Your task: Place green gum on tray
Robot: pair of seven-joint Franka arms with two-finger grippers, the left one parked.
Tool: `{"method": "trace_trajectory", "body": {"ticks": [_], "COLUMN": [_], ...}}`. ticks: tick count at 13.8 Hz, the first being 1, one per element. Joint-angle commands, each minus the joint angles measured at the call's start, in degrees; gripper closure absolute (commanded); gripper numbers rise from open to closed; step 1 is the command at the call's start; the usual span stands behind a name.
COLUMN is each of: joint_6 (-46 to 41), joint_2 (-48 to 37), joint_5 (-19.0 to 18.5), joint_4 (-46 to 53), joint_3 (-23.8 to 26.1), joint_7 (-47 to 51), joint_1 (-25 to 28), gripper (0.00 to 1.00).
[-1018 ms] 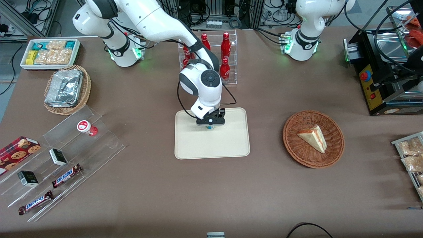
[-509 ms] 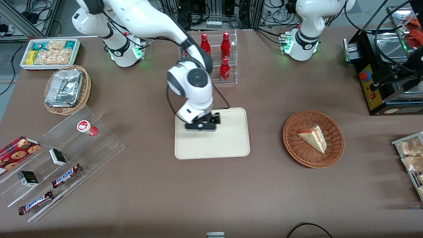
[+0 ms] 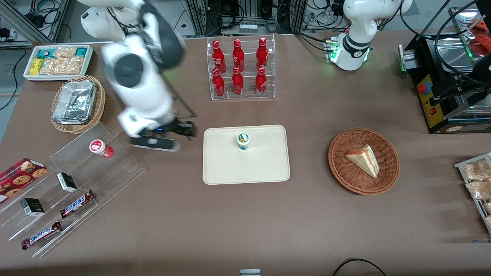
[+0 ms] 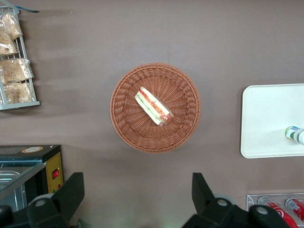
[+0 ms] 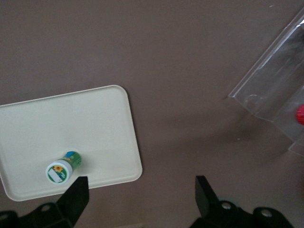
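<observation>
The green gum (image 3: 243,140), a small white bottle with a green-and-white lid, stands upright on the cream tray (image 3: 264,168), in the part farther from the front camera. It also shows in the right wrist view (image 5: 62,168) on the tray (image 5: 95,123), and in the left wrist view (image 4: 294,134) on the tray (image 4: 266,118). My gripper (image 3: 165,138) is open and empty, raised above the bare table between the tray and the clear acrylic shelf, apart from the gum. Its fingers (image 5: 78,194) frame bare table beside the tray's edge.
A clear acrylic stepped shelf (image 3: 73,180) holds a red-lidded bottle (image 3: 100,147), small boxes and Snickers bars. A wicker basket with a foil tray (image 3: 76,101) and a snack tray (image 3: 57,61) lie toward the working arm's end. A rack of red bottles (image 3: 239,71) stands farther off. A basket with a sandwich (image 3: 363,160) lies toward the parked arm's end.
My gripper has let go of the green gum, which stays upright on the tray. The arm has lifted and swung off the tray toward the acrylic shelf.
</observation>
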Motion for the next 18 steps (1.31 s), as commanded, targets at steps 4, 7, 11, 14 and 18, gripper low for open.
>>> {"method": "trace_trajectory", "body": {"ticks": [4, 7, 11, 14, 18], "joint_6": [-9.09, -10.14, -10.5, -10.76, -10.41], "joint_2": [-9.12, -11.76, -11.15, -11.06, -10.8], "joint_5": [0.43, 0.34, 0.25, 0.25, 0.25], "joint_4": [-1.83, -2.97, -2.88, -2.45, -2.01], "joint_3": [0.74, 0.83, 1.09, 2.05, 7.07], "joint_7": [-19.19, -28.26, -34.24, -35.92, -41.11], "joint_1": [-15.2, -21.28, -26.38, -29.28, -34.57], "gripper": [0.0, 0.0, 0.0, 0.0, 0.0]}}
